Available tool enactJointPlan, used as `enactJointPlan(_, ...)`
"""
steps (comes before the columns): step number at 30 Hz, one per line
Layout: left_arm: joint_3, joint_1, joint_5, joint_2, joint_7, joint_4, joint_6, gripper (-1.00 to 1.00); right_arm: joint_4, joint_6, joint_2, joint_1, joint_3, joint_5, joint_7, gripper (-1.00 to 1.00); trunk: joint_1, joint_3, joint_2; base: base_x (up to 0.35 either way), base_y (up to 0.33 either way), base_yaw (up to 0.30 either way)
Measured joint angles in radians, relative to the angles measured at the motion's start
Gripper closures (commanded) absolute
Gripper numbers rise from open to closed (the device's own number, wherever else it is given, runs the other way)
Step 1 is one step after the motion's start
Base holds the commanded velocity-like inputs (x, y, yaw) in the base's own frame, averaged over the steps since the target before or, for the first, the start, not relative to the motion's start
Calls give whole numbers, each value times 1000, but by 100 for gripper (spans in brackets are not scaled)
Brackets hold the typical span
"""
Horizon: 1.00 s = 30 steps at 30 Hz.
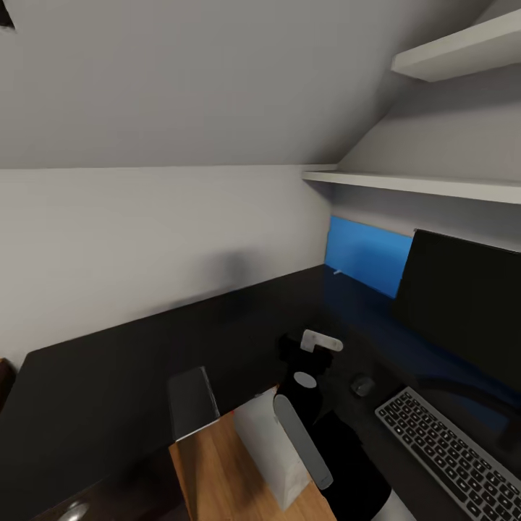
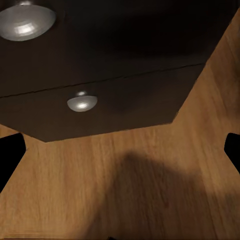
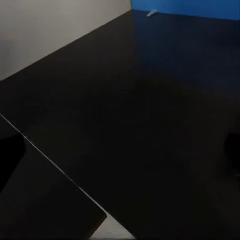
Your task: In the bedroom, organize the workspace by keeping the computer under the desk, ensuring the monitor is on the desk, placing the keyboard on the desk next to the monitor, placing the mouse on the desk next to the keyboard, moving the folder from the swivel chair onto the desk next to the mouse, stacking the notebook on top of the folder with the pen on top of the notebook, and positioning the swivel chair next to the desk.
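Observation:
The black desk (image 1: 145, 362) wraps round a corner with a blue back panel (image 1: 365, 253). The monitor (image 1: 463, 304) stands on it at the right, with the keyboard (image 1: 449, 456) in front and the mouse (image 1: 362, 386) just left of the keyboard. The grey notebook (image 1: 194, 401) lies at the desk's inner edge. The pen (image 1: 336, 272) (image 3: 152, 12) rests by the blue panel. A light grey box, apparently the computer (image 1: 264, 449), stands at the inner corner. My right gripper (image 3: 120, 150) hovers open over the bare desktop. My left gripper (image 2: 120, 150) hangs open over wooden floor. The folder and swivel chair are out of view.
Two white wall shelves (image 1: 434, 184) jut out above the monitor under a sloping ceiling. Desk drawers with silver knobs (image 2: 81, 102) face my left gripper. My right arm (image 1: 304, 434) reaches up over the desk's inner corner. Wooden floor (image 1: 217, 477) lies below it.

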Motion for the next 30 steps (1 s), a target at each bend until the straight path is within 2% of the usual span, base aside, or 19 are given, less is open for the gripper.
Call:
enactJointPlan(5, 0, 0, 0, 0, 0, 0, 0, -100, 0, 0, 0, 1, 2, 0, 2, -100, 0, 0, 0, 0, 0, 132)
enactJointPlan(15, 0, 0, 0, 0, 1, 0, 0, -100, -1, 0, 0, 1, 15, 1, 5, -100, 0, 0, 0, 0, 0, 15)
enactJointPlan(19, 0, 0, 0, 0, 1, 0, 1, -100, -2, -1, 0, 5, 42, 0, 14, -100, 0, 0, 0, 0, 0, 0)
enactJointPlan(20, 0, 0, 0, 0, 0, 0, 1, -100, -3, -11, 0, 7, 71, 1, 69, -100, 0, 0, 0, 0, 0, 0)
enactJointPlan(24, 0, 0, 0, 0, 0, 0, 1, -100, -5, -15, 0, 8, 95, 5, 85, -100, 0, 0, 0, 0, 0, 111)
enactJointPlan(30, 0, 0, 0, 0, 0, 0, 0, -100, 1, -15, 0, 8, 96, 8, 85, -100, 0, 1, 0, -10, 0, 262)
